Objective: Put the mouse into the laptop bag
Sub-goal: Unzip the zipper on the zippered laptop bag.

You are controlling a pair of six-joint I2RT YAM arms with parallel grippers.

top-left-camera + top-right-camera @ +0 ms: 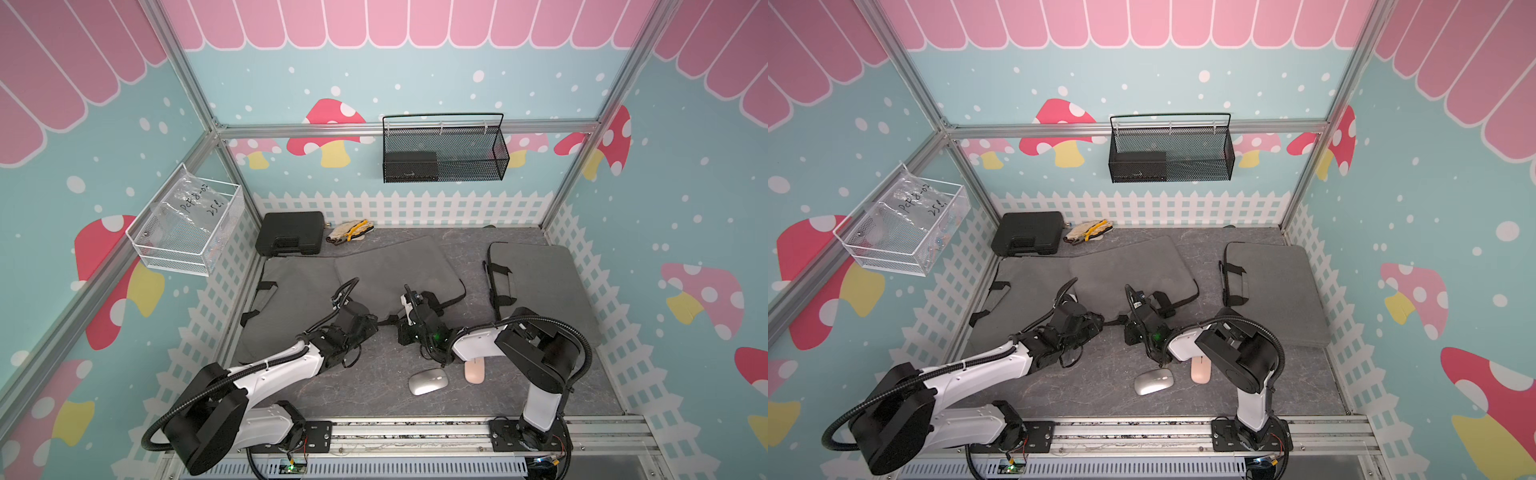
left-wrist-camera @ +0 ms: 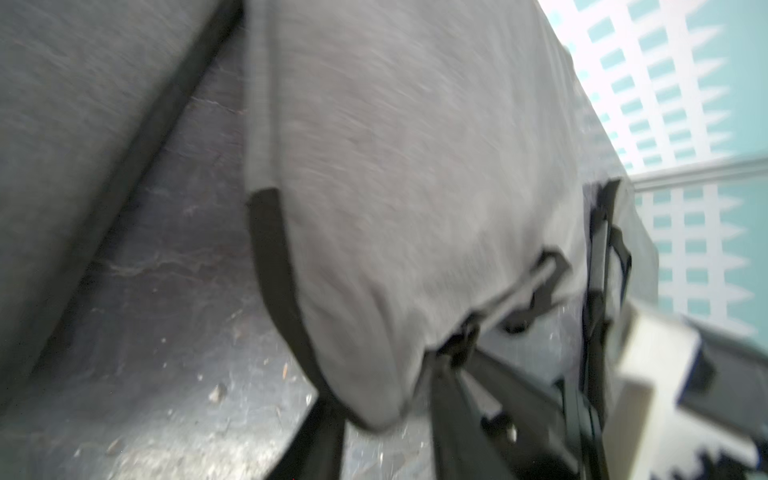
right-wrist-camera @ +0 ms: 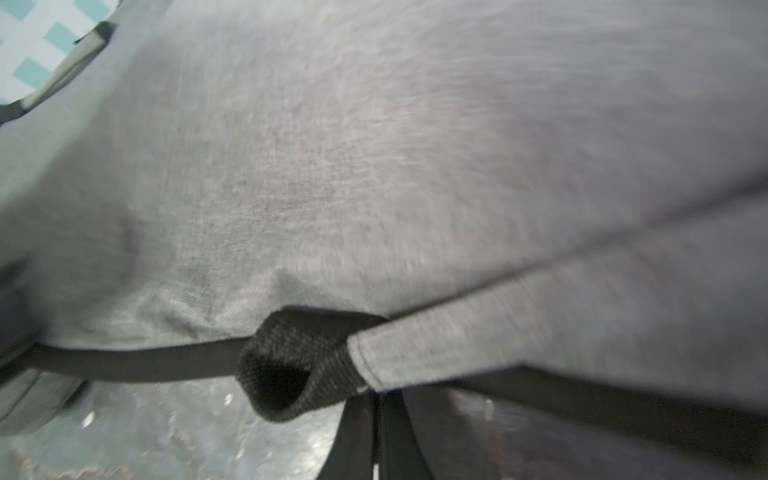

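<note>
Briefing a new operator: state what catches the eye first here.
The left arm and right arm reach the near edge of the middle bag. Nearer the bases, a silver mouse and a pink mouse lie side by side on the table, outside any bag.

Top views look down over the table; both wrist views hug the laptop bag.

Even, bright light in both top views; wrist views motion-blurred.

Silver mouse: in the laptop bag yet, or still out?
Out. The silver mouse lies on the bare tabletop, beside the pink mouse, apart from the middle laptop bag.
</note>
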